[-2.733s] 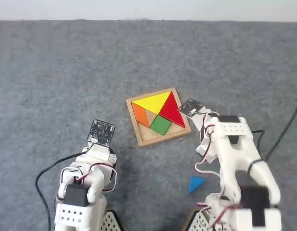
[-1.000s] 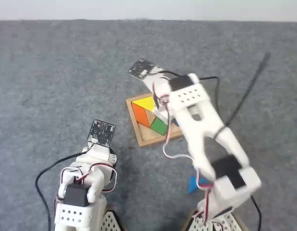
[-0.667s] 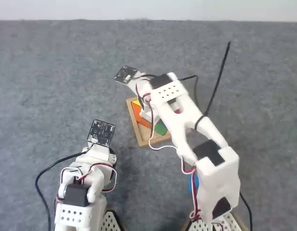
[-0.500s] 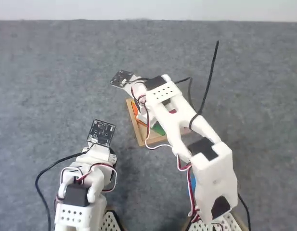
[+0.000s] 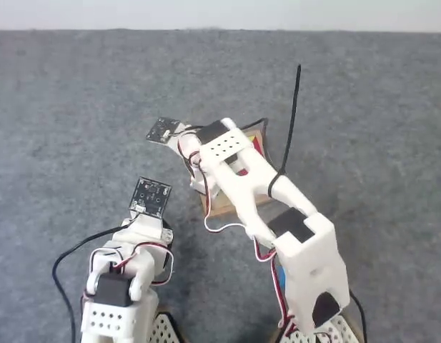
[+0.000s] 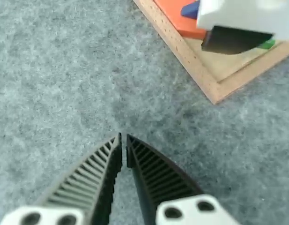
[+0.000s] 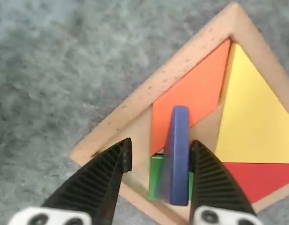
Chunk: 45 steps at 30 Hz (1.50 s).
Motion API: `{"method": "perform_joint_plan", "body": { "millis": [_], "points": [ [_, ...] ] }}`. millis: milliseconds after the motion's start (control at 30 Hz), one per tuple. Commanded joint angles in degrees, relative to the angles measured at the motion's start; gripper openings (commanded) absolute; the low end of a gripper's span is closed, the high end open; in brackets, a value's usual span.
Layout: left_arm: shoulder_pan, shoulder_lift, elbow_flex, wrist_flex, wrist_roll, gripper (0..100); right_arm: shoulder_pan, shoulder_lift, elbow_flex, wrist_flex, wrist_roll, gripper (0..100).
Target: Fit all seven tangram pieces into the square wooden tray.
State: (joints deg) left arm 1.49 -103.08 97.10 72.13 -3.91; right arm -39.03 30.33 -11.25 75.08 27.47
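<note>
I have open surface just ahead of my left pincer, up to the tray's corner. Past that, my right arm hangs over the tray and blocks the way.

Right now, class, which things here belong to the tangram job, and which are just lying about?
Job: wooden tray, orange piece, yellow piece, red piece, green piece, blue piece, right gripper.
Lying about: black cable, grey mat.
</note>
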Motion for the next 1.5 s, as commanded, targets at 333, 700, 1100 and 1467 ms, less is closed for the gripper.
{"method": "perform_joint_plan", "body": {
  "millis": [333, 700, 1100, 1467],
  "points": [
    [-0.2, -1.1, -0.6, 0.2, -0.2, 2, -0.7, -0.5, -7.8, 8.9, -4.9, 19.5],
    [-0.2, -1.1, -0.6, 0.2, -0.2, 2, -1.9, -0.7, -8.3, 11.6, -5.2, 19.5],
    [-0.2, -1.1, -0.6, 0.2, -0.2, 2, -1.7, -0.7, -8.3, 11.6, -5.0, 19.5],
    [-0.2, -1.1, -0.6, 0.2, -0.2, 2, 9.3, -1.3, -8.3, 7.5, -5.4, 16.4]
  ]
}}
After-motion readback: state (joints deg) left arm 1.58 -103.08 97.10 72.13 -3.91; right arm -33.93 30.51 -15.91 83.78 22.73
